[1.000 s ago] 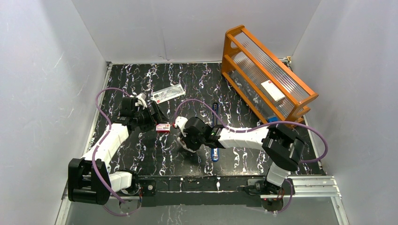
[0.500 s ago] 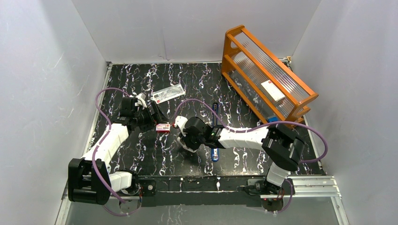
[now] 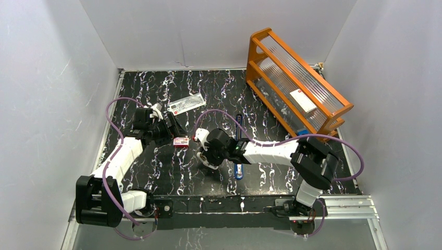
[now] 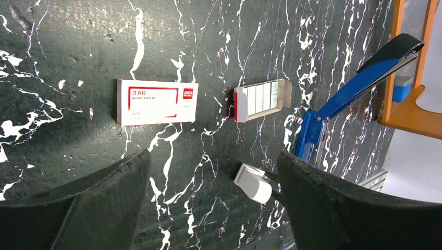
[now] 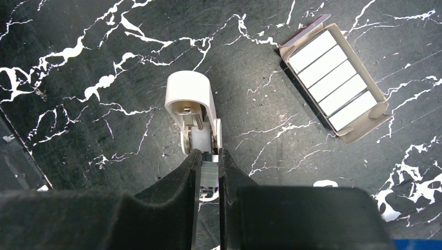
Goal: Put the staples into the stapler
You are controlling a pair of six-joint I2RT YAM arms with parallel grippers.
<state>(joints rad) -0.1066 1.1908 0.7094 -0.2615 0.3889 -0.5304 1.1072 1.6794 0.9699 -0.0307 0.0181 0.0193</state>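
Count on table: 1 stapler, 1 tray of staples (5 strips side by side by my count), 1 red-and-white box, 1 white gadget, 1 orange rack, 1 flat packet

Left gripper: jaws spread wide, nothing between them. Box lies ahead of its left finger. Tray lies ahead between the 2 fingers, open side up, apart from the box. Stapler is ahead of its right finger, hinged open with the blue top raised. Gadget sits close in, nearer the right finger

Right gripper: jaws almost together, pinching the silver near end of the gadget. The gadget's white rounded end points straight ahead of the fingers and it lies on the table. Staples are ahead and to the right of this gripper, in the tray, not touching the gadget. In the top view the stapler lies behind this gripper, under the right forearm

Versus 1 s earlier, top view: no item has moved, left arm unchanged, both jaw gaps unchanged. Right wrist has shifted very slightly; grip the same
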